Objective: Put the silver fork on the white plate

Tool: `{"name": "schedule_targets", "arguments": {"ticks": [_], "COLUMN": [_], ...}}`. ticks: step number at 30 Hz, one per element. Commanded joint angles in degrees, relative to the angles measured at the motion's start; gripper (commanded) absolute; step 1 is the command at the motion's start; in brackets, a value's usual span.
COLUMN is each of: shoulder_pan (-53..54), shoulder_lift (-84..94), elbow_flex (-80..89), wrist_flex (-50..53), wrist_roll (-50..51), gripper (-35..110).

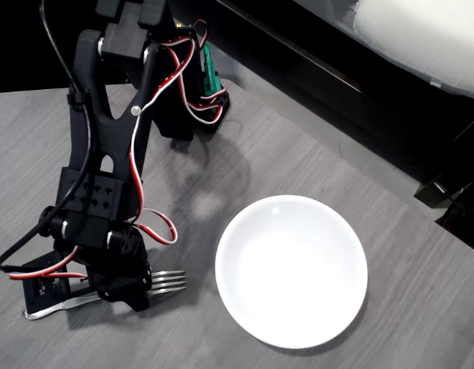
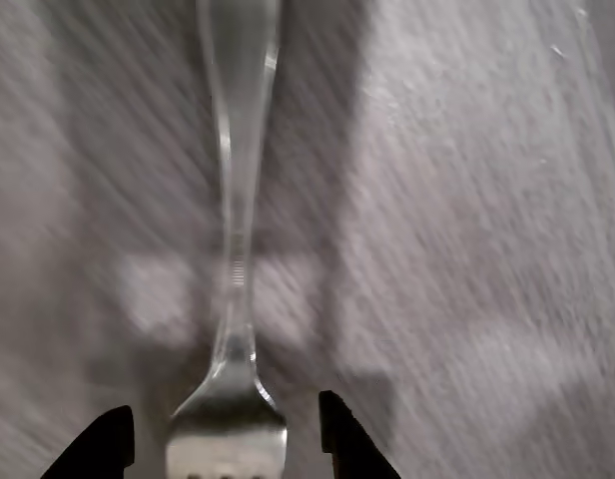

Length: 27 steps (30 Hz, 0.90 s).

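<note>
The silver fork (image 1: 169, 281) lies flat on the grey table at the lower left of the overhead view, tines pointing right toward the white plate (image 1: 291, 270); the arm covers its middle. My gripper (image 1: 128, 292) sits low over the fork's neck. In the wrist view the fork (image 2: 234, 249) runs up the middle, blurred, with its head between my two black fingertips (image 2: 110, 441). The gripper (image 2: 226, 447) is open, with a gap on each side of the fork. The plate holds nothing and sits a short way right of the tines.
The arm's base and green circuit board (image 1: 209, 73) stand at the back of the table (image 1: 375, 200). The table's back edge runs diagonally at the upper right, with dark floor and a white object beyond it.
</note>
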Motion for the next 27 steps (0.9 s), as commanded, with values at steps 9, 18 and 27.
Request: {"name": "schedule_targets", "arguments": {"ticks": [9,18,27], "shoulder_pan": [-0.53,-1.14,-0.79], "shoulder_lift": [1.14,1.41,1.41], "elbow_flex": [-2.99,-3.08,-3.78], "wrist_flex": [0.70,1.05,1.58], "wrist_roll": [-0.53,-0.53,-0.62], "gripper": [19,4,0]}}
